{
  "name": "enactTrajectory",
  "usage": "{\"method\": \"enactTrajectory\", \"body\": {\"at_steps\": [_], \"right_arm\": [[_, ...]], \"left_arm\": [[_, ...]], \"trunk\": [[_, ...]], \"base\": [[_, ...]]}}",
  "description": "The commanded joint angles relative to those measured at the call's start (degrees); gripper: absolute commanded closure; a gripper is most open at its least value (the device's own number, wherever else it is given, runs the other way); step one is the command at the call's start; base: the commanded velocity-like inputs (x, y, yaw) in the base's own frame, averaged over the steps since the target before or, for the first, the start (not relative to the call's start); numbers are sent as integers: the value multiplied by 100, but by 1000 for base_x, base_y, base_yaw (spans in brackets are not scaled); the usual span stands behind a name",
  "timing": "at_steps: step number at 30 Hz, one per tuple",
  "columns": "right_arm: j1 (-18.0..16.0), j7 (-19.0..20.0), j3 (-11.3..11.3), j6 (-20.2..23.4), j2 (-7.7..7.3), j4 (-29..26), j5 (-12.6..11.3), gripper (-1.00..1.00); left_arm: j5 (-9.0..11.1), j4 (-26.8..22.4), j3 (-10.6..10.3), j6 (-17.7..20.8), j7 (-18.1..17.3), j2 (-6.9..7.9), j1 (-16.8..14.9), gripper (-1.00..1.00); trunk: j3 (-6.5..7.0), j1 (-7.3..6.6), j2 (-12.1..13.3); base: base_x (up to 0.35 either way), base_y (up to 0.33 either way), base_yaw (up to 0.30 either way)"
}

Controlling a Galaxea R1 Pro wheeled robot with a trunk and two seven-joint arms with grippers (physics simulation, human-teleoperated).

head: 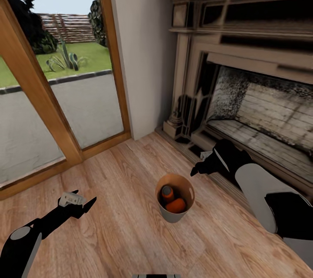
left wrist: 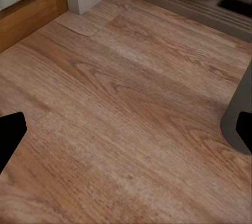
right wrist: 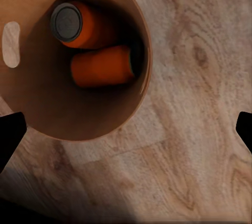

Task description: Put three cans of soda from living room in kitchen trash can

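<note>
2 bright orange soda cans (head: 175, 205) lie inside your small round copper-brown trash bin (head: 188, 191), which stands on the light wood plank floor (head: 121, 173); one leans upright, the other lies on its side. Your right gripper (head: 201, 167) hovers just beside the bin's rim, fingers spread apart and holding nothing. Close behind it runs the carved stone fireplace (head: 243, 95). Your left gripper (head: 80, 204) hangs well apart over bare floor, fingers apart, near the wood-framed glass door (head: 65, 108).

Bare floor (head: 108, 208) surrounds trash can (head: 175, 217); fireplace (head: 243, 108) nearby.
</note>
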Motion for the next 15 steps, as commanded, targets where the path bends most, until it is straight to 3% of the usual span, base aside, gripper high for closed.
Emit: {"method": "enactTrajectory", "body": {"at_steps": [1,15], "right_arm": [[9,0,0,0,0,0,1,-100],[42,-3,1,0,-8,0,1,-100]], "left_arm": [[-1,0,0,6,0,0,-1,-100],[11,0,0,78,7,0,-1,-100]], "trunk": [[18,-22,42],[270,-330,603]], "base": [[0,0,0],[0,0,0]]}}
